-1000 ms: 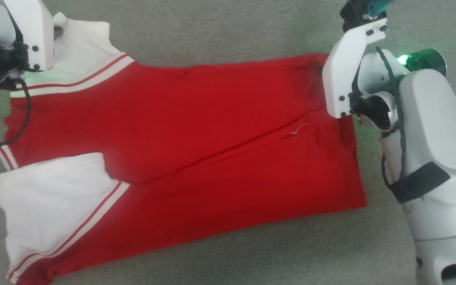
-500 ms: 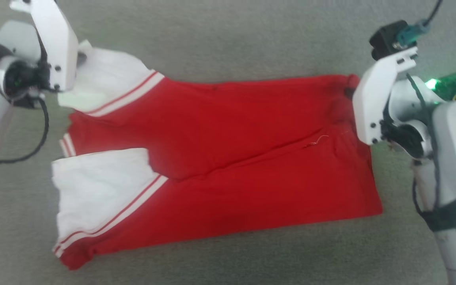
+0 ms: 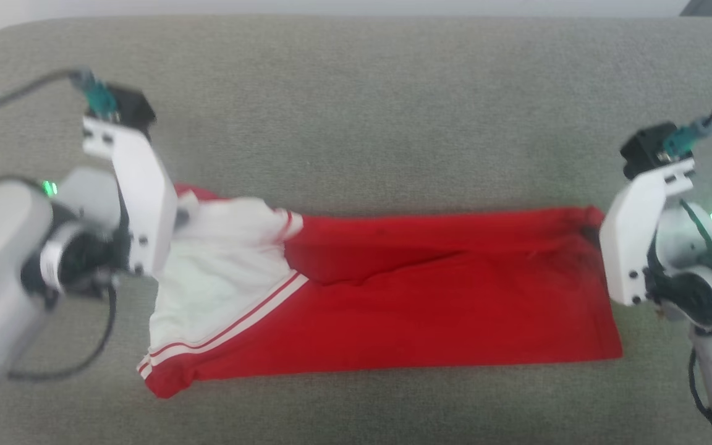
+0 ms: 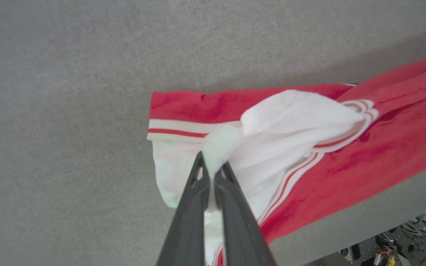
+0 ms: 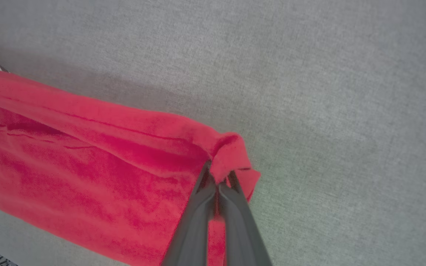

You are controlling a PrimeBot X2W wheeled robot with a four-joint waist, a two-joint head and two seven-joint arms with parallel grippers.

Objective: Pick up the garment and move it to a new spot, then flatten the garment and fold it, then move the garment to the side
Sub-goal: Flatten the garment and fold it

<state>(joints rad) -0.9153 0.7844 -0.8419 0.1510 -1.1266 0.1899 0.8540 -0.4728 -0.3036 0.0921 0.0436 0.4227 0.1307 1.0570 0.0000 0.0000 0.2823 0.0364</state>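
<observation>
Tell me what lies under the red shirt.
The left end effector and right end effector hold the shirt's far edge raised; grey fabric surface shows below it. Anything under the near part lying flat is covered.

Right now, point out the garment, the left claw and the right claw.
garment [image 3: 442, 321], head view, on its red body.
left claw [image 4: 212, 166], left wrist view, between fingertips pinching white cloth.
right claw [image 5: 219, 173], right wrist view, between fingertips pinching a red corner.
</observation>
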